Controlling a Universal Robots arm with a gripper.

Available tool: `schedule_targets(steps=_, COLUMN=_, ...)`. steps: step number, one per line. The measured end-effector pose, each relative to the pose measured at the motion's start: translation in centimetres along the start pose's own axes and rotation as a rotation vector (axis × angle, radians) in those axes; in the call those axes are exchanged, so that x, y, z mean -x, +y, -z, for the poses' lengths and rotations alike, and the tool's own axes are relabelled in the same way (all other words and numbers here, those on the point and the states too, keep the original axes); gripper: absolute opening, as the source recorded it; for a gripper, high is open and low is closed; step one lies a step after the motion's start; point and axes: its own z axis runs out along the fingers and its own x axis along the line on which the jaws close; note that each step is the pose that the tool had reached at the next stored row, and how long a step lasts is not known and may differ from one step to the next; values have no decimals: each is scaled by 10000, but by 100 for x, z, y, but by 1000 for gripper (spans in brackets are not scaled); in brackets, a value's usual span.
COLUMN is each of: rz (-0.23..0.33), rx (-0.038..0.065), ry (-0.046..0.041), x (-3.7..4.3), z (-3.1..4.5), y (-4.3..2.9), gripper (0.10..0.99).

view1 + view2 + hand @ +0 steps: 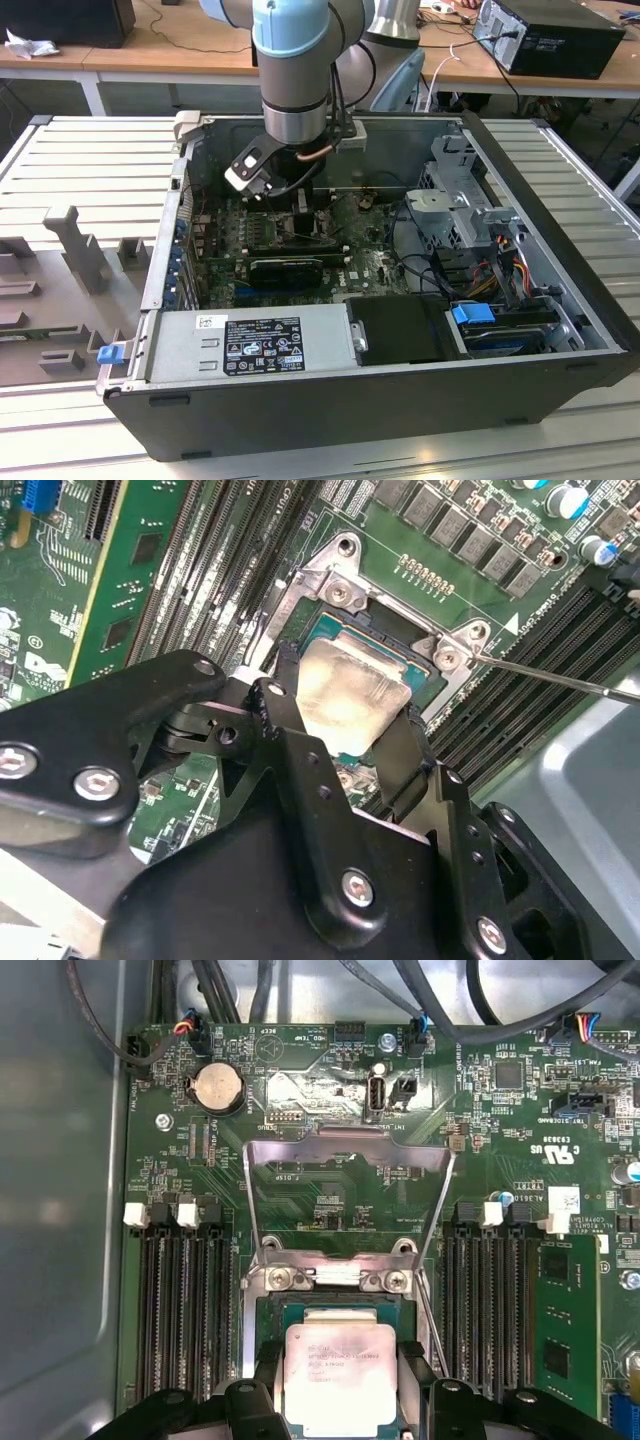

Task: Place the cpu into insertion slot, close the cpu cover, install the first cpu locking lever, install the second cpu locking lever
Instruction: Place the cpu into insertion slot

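I'm working inside the open black computer case (400, 400) on the ribbed grey surface (90, 160), mid-frame in the exterior view; in the first wrist view the green motherboard (500, 1110) spreads wide; the thin silvery cpu cover (345, 1140) stands raised at centre; below it lies the square dark insertion slot (335, 1303) with its metal rim; the pale square cpu (340, 1375) sits at lower centre over that slot, pinched at two edges by the black fingers (414, 1365); whether it is seated I cannot tell; I'd keep it level, square to the rim, lowered straight, no sideways force.
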Motion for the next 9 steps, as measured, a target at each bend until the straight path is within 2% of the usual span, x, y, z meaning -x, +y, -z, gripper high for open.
schedule_targets(steps=6, rz=-3, rx=-2, ry=-4, x=1, z=-15, y=-1, gripper=541)
schedule_targets(steps=7, rz=-3, rx=-1, ry=-5, x=1, z=-14, y=-1, gripper=553)
schedule_targets(steps=8, rz=-2, rx=-1, ry=1, x=1, z=-15, y=-1, gripper=616)
schedule_targets(steps=9, rz=-2, rx=0, ry=12, x=0, z=-14, y=-1, gripper=616)
